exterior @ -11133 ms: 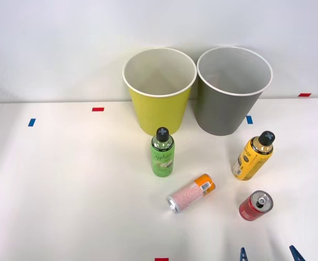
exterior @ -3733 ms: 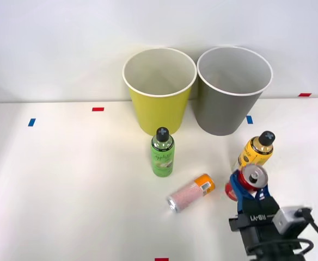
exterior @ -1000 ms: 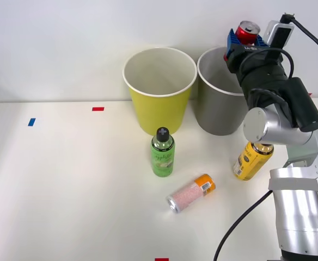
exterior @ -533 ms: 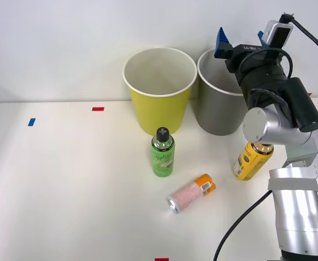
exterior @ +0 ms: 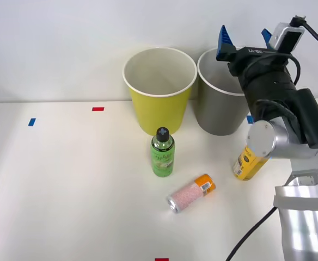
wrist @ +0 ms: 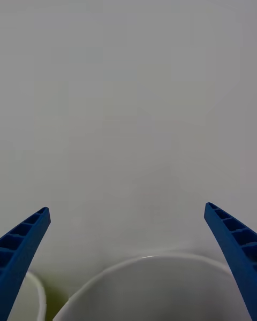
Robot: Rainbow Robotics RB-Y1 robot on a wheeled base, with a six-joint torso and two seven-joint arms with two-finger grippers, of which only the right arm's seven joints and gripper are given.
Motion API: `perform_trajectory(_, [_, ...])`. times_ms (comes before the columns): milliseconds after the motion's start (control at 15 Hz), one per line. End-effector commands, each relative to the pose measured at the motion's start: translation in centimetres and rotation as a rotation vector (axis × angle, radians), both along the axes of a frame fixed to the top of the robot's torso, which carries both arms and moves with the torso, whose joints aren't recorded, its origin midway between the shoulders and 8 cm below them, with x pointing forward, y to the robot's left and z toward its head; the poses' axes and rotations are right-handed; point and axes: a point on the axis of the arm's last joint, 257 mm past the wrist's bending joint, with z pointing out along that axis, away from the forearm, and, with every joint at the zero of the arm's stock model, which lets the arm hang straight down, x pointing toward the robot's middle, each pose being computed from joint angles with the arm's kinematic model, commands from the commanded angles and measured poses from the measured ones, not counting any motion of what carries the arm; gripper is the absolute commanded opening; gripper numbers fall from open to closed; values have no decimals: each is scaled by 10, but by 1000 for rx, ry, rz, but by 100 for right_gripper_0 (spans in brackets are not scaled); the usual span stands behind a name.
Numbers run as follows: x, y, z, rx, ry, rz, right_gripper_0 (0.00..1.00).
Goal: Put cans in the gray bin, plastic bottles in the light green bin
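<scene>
The gray bin stands at the back of the white table, touching or just beside the light green bin on its left, both upright with mouths open so things can be dropped in from above. The right gripper hangs over the gray bin's mouth with its blue fingers spread wide and nothing between them; from the wrist, the bin's white rim lies low at the bottom edge of the view, a position that suits letting a can fall inside. No red can is on the table, so I judge it is already in that bin, though the inside is hidden by the arm. The pink can lies on its side near the table's middle. The green bottle stands upright in front of the light green bin, and the yellow-orange bottle sits partly behind the arm, its cap covered.
</scene>
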Motion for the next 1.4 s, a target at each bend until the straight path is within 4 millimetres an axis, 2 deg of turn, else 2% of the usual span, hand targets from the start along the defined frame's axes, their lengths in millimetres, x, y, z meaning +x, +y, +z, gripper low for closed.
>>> perform_trajectory(67, [-47, -3, 9, 65, -84, 16, 98])
perform_trajectory(467, [-127, -29, -36, 154, -112, -38, 99])
perform_trajectory(600, [-152, -39, -62, 130, -67, -66, 98])
perform_trajectory(800, [-177, -47, -100, 92, -6, -94, 99])
perform_trajectory(1200, [-228, -77, -182, -12, 195, -177, 99])
perform_trajectory(1400, [-248, -89, -208, -42, 274, -195, 98])
